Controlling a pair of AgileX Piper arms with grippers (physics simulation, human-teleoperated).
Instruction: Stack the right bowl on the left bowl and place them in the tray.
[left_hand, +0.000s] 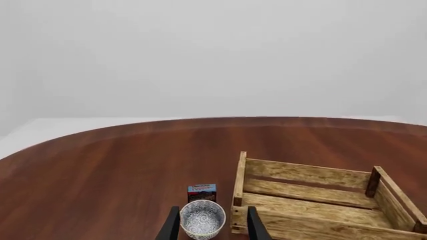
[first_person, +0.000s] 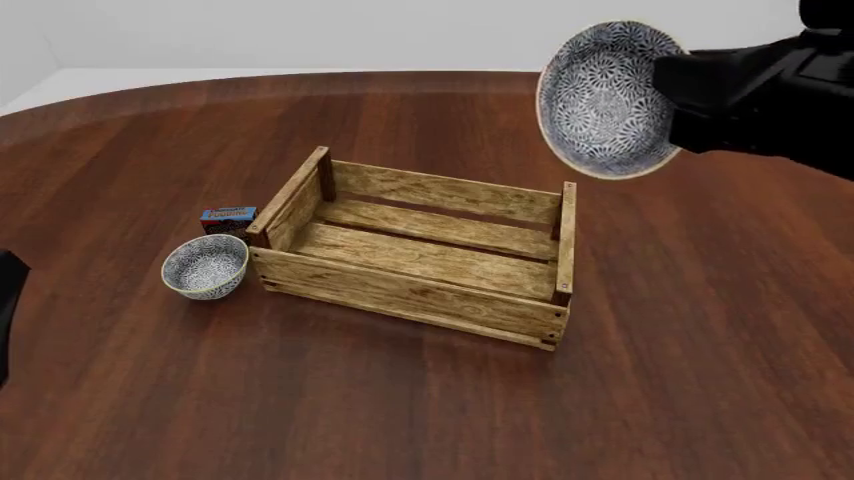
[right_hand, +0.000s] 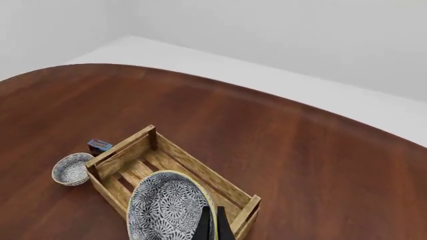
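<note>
Front view: the tray (first_person: 424, 262) sits mid-table on the wooden table (first_person: 694, 350), its long axis running from about 10 o'clock to 4 o'clock. The left bowl (first_person: 206, 268) stands upright on the table just beside the tray's near-left corner, at about 9 o'clock from the tray's middle. A small blue-and-brown box (first_person: 228, 219) stands just behind that bowl, close to the tray's left end. The right bowl (first_person: 610, 98) is lifted well off the table at about 1 o'clock from the tray, tipped on edge so its patterned inside faces the camera. The right gripper (first_person: 671, 100) grips its rim from the right side; the fingers themselves are lost in the dark arm body. Of the left arm only a dark sliver shows at the left edge.

Left wrist view: the left gripper (left_hand: 212, 225) has its two dark fingers spread apart, with the left bowl (left_hand: 202, 218) seen between them farther on, on the table. The box (left_hand: 202, 192) stands behind the bowl, the tray (left_hand: 320, 202) beside it.

Right wrist view: here the clamp shows, which the front view hides: the right gripper's (right_hand: 212, 224) two thin fingers are pinched on the rim of the right bowl (right_hand: 168, 207). Below lie the tray (right_hand: 175, 170), the left bowl (right_hand: 72, 169) and the box (right_hand: 99, 145).
</note>
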